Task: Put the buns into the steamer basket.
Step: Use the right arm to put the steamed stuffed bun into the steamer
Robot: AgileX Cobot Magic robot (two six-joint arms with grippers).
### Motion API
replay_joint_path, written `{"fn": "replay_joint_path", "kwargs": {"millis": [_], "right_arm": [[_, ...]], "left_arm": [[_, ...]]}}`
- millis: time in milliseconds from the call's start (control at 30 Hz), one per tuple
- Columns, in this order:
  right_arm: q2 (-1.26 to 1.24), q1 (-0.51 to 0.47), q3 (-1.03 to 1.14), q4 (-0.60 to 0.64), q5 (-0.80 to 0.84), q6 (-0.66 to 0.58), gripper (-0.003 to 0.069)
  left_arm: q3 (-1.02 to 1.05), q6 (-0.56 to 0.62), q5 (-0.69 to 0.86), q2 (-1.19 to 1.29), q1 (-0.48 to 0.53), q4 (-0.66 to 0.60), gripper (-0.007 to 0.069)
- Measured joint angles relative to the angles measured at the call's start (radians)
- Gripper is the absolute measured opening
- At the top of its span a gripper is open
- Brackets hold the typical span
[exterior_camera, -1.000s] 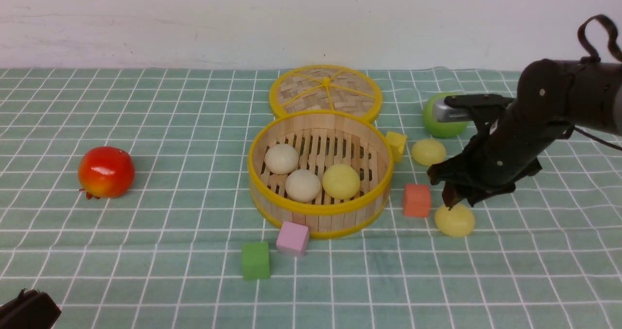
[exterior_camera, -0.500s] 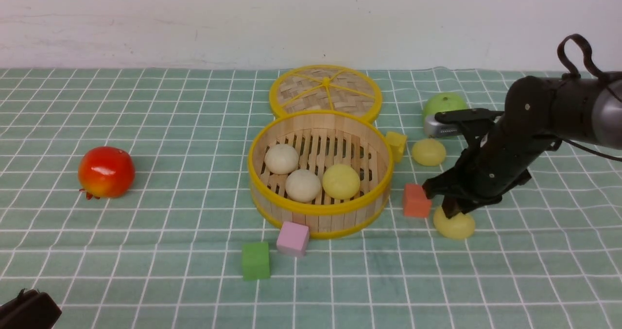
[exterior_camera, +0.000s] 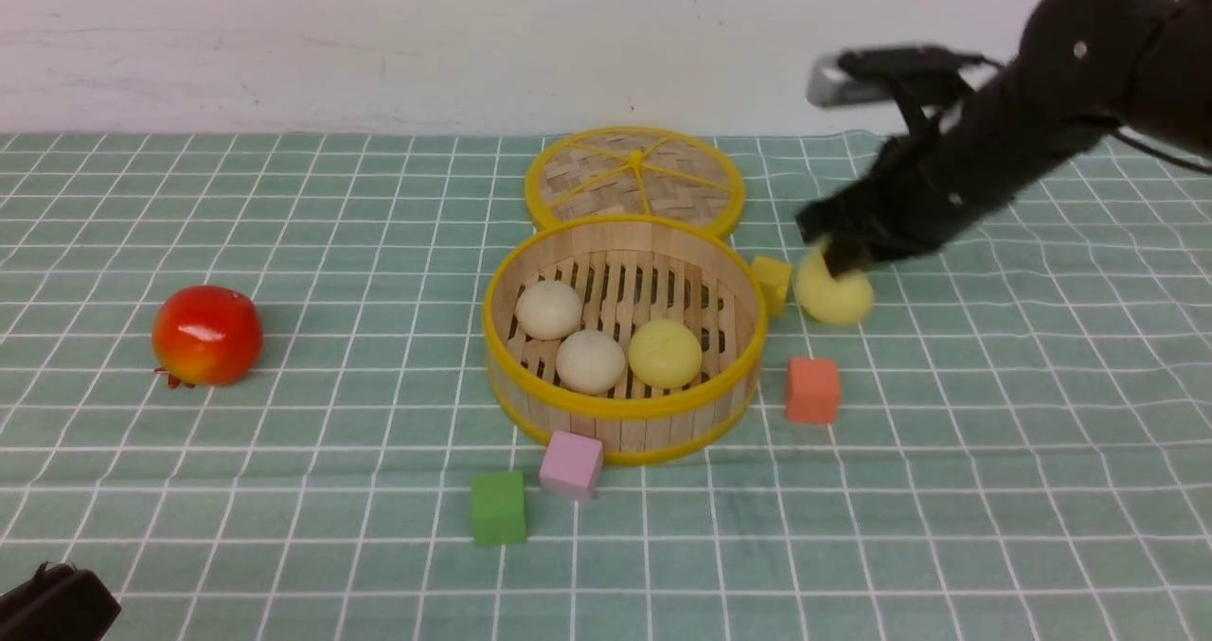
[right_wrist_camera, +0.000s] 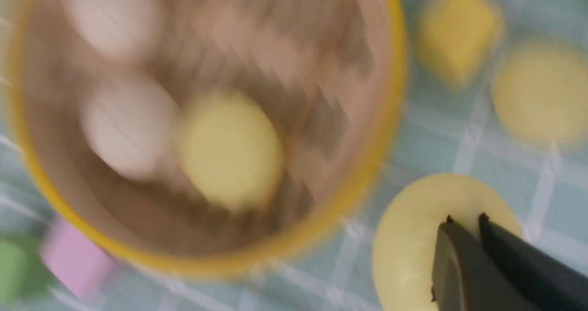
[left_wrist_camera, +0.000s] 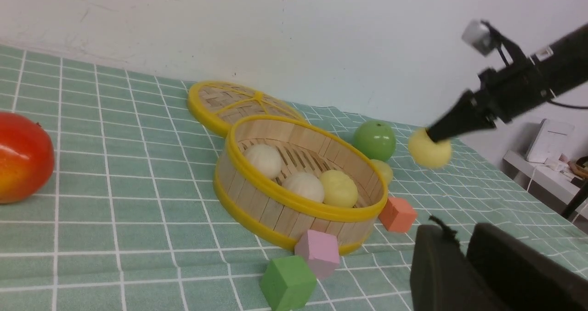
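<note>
The steamer basket [exterior_camera: 488,324] sits mid-table and holds two off-white buns [exterior_camera: 548,309] [exterior_camera: 590,361] and one pale yellow bun [exterior_camera: 665,353]. My right gripper [exterior_camera: 838,262] is shut on another pale yellow bun [exterior_camera: 838,298] and holds it in the air just right of the basket; the right wrist view shows its tips [right_wrist_camera: 464,221] pinching that bun [right_wrist_camera: 413,246]. A fifth, pale yellow bun [left_wrist_camera: 383,171] lies on the cloth beside the basket's right side, hidden behind the held one in the front view. My left gripper [left_wrist_camera: 459,233] is part open and empty, held up at the near left.
The woven lid [exterior_camera: 634,175] lies behind the basket. A yellow cube [exterior_camera: 773,281] and an orange cube [exterior_camera: 812,390] stand right of it, a pink cube [exterior_camera: 571,464] and a green cube [exterior_camera: 498,507] in front. A green apple [left_wrist_camera: 374,140] sits far right, a red fruit [exterior_camera: 206,334] at left.
My right gripper came down on the near-right yellow bun, shut on it, and lifted it up and back towards the basket's right side. The left arm has not moved.
</note>
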Motion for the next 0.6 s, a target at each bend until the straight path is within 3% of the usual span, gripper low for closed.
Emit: {"fn": "replay_joint_path", "kwargs": {"millis": [200, 433, 600], "right_arm": [[0.109, 0.077, -0.069, 0.139, -0.196, -0.127, 0.0006], [0.254, 0.105, -0.079, 0.163, -0.386, -0.167, 0.0015], [0.322, 0.102, -0.079, 0.164, -0.457, -0.167, 0.0094]], "left_arm": [[0.000, 0.000, 0.000, 0.000, 0.000, 0.000, 0.0102], [0.000, 0.000, 0.000, 0.000, 0.000, 0.000, 0.0103], [0.000, 0.000, 0.000, 0.000, 0.000, 0.000, 0.0111]]}}
